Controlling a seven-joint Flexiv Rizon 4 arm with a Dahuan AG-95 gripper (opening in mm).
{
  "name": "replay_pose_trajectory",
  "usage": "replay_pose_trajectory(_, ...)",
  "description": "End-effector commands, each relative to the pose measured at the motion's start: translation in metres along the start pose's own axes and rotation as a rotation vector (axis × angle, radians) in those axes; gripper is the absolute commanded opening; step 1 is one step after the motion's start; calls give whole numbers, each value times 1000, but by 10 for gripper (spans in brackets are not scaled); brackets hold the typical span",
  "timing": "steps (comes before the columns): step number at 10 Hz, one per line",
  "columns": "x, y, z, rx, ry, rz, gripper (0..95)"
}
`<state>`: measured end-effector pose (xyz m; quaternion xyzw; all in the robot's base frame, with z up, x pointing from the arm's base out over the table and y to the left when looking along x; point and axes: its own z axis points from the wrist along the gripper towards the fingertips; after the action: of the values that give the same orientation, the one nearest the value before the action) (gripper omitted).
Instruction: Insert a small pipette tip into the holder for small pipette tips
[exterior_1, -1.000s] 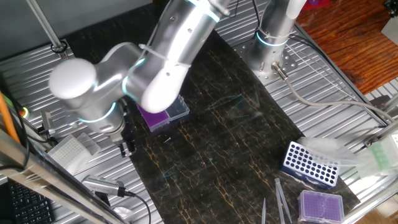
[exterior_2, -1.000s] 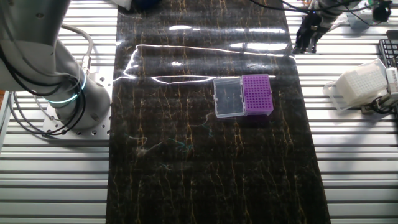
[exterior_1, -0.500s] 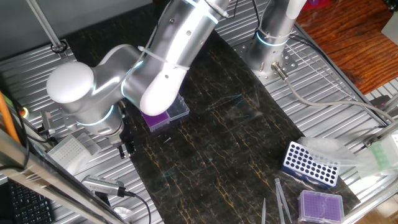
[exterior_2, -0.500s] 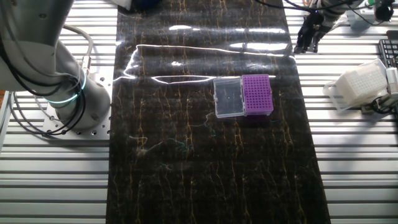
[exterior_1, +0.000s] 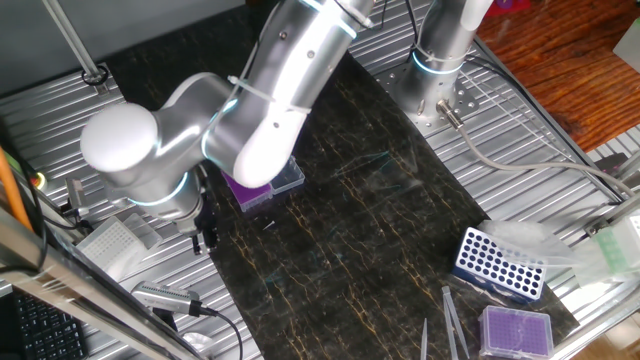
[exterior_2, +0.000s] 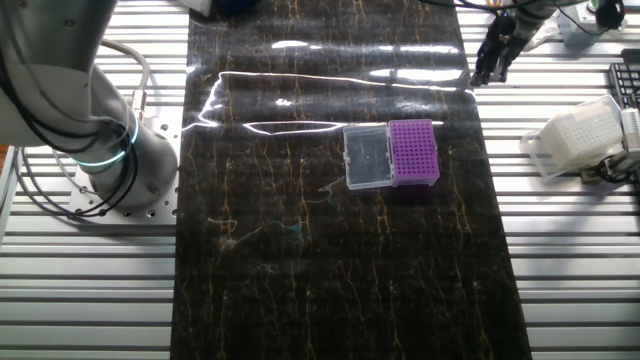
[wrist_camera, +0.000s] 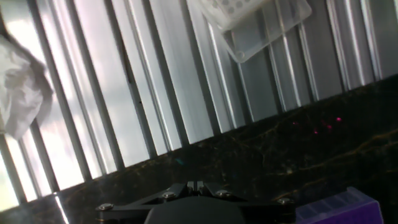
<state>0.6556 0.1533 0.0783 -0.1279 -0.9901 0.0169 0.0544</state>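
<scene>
The holder for small pipette tips (exterior_2: 413, 152) is a purple gridded box with a clear lid panel (exterior_2: 366, 157) joined at its side, lying on the dark mat. In one fixed view the arm partly covers it (exterior_1: 250, 192). A corner of it shows in the hand view (wrist_camera: 339, 208). My gripper (exterior_2: 494, 66) hangs over the mat's far edge, well away from the holder. It also shows in one fixed view (exterior_1: 205, 236) and the hand view (wrist_camera: 193, 185). Its jaws are together. I see no small pipette tip between them.
A white tip box (exterior_2: 585, 135) lies on the slatted table beside the gripper and shows in the hand view (wrist_camera: 249, 18). A blue rack (exterior_1: 500, 262), a clear-lidded purple box (exterior_1: 516, 330) and grey tweezers (exterior_1: 452, 320) sit at the mat's other end. The arm base (exterior_2: 100, 150) stands beside the mat.
The arm has shifted slightly. The gripper has stayed at the mat's edge. The holder has not moved.
</scene>
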Motion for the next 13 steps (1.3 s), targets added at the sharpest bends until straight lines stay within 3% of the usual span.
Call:
replay_pose_trajectory(1, 0, -1, 0, 16, 0, 2, 0)
replay_pose_trajectory(3, 0, -1, 0, 14, 2, 3, 0)
replay_pose_trajectory(4, 0, 2, 0, 0, -17, -5, 0)
replay_pose_trajectory(8, 7, 23, -1, -3, -28, -6, 0)
replay_pose_trajectory(13, 29, 25, -3, -10, -18, -26, 0)
